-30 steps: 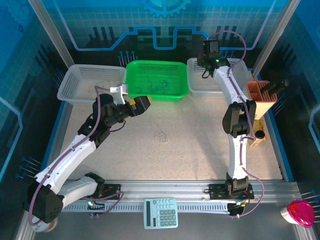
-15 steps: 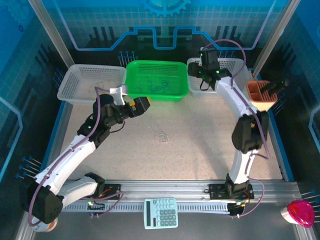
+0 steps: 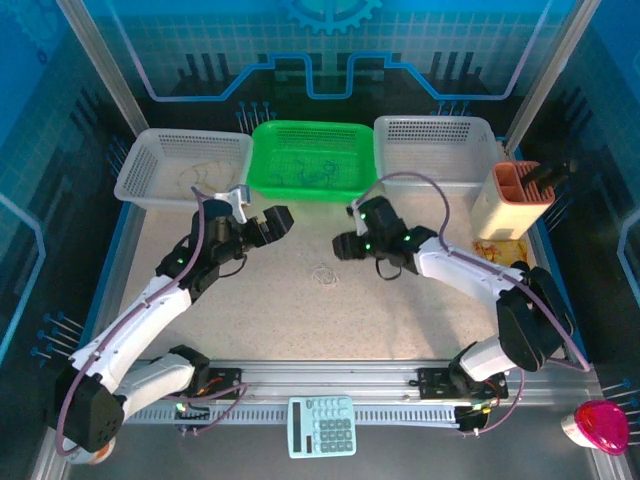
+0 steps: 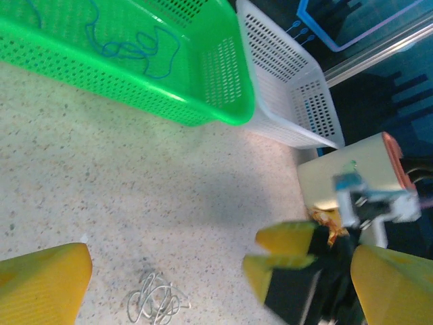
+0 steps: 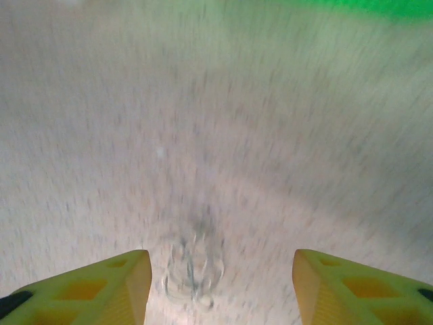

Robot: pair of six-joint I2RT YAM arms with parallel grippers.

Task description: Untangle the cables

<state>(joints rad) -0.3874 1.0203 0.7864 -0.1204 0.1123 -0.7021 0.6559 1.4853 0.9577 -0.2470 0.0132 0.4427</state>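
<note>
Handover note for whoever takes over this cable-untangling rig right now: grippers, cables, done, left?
Left gripper: open, empty, above the table by the green basket.
Right gripper: open, empty, low over the table beside the pale coil.
Cables: the blue cable lies in the green basket. The pale coil lies on the table between the grippers.
Done: the blue cable is apart from the pale coil.
Left: the coil looks looped on itself. Probably pick it up and pull it apart. Whether it is one cable or several, I cannot tell.
</note>
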